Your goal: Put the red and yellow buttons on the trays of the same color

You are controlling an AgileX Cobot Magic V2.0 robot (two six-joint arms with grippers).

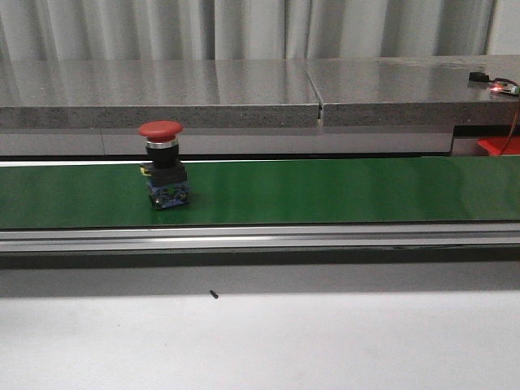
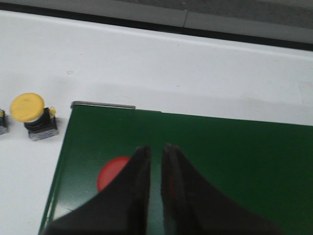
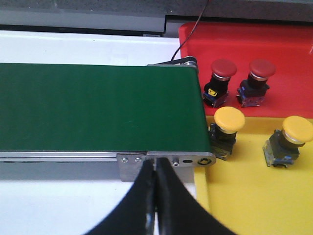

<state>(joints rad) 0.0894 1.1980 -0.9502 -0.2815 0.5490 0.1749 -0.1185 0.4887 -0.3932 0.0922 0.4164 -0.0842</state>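
Progress check, biggest items first.

Green conveyor belt (image 1: 325, 191) spans the front view; one red button (image 1: 162, 162) stands upright on it at about 9 o'clock from belt centre, unsorted. The left wrist view shows the same red cap (image 2: 110, 172) partly hidden behind the left end effector (image 2: 155, 152).

Red tray (image 3: 274, 58) at the belt's far end: two red buttons, (image 3: 218, 82) and (image 3: 254, 82), standing side by side. Done.

Yellow tray (image 3: 254, 196), just beside the red tray: two yellow buttons, (image 3: 226, 132) near the belt roller and (image 3: 286, 142) at 3 o'clock from it. Also done.

White worktop (image 2: 195, 68) by the belt's feed end: one more yellow button (image 2: 35, 116) waiting off the belt, at 9 o'clock from the belt corner. A sliver of another item shows at the frame edge beside it; can't identify it.

So four are placed; at least one red and one yellow remain.

Left end effector: fingers nearly together, narrow gap, empty, above the belt over the red button. Right end effector (image 3: 156, 169): clenched, empty, hanging over the belt's end bracket near the trays.
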